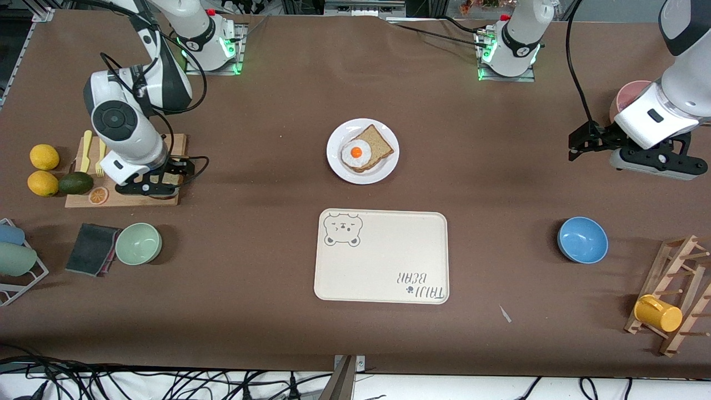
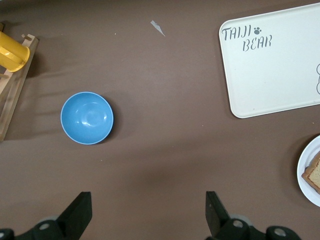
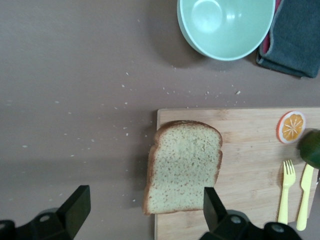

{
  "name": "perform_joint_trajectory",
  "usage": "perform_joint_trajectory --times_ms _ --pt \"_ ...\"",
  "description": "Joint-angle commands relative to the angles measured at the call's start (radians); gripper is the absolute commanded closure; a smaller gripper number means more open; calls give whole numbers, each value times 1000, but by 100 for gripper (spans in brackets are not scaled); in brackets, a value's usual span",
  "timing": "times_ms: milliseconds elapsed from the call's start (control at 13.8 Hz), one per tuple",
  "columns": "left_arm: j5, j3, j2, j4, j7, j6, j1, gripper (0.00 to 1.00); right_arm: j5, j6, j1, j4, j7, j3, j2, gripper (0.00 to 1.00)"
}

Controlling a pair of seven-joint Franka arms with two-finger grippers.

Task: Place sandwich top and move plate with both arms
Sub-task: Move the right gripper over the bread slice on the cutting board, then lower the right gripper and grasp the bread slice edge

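As seen from the front camera: right end effector (image 1: 158, 183) low over wooden cutting board (image 1: 125, 197) at the right arm's end of the tabletop (image 1: 266, 139), sandwich top hidden beneath the arm in this view; left end effector (image 1: 577, 145) hanging over bare tabletop at the left arm's end, farther from the camera than blue bowl (image 1: 582, 239). Plate (image 1: 362, 150) mid-tabletop, carrying bread slice with fried egg (image 1: 365, 149); cream bear tray (image 1: 381, 256) nearer the camera than the plate, not touching it. From the left wrist camera: left end effector (image 2: 150, 215) fingers (image 2: 216, 210) spread wide, gripping nothing, above bare tabletop, with the blue bowl, a tray corner and the plate's rim in sight. From the right wrist camera: right end effector (image 3: 145, 212) fingers (image 3: 212, 207) apart, above the sandwich top (image 3: 184, 166), not touching it; slice lying flat at the board's edge, one side overhanging onto the tabletop; green bowl (image 3: 226, 26) near, off the board.
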Motion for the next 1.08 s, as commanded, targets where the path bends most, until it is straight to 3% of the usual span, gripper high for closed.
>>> perform_joint_trajectory --times_ms 0,361,1012 --pt "-19 0 9 28 19 -26 2 0 -56 58 0 -33 58 2 29 0" --pt "-19 0 11 28 20 -25 5 0 -122 161 -7 -34 90 -26 126 0" --pt "-20 1 11 28 22 -25 13 0 -199 161 -5 -36 162 -27 178 1"
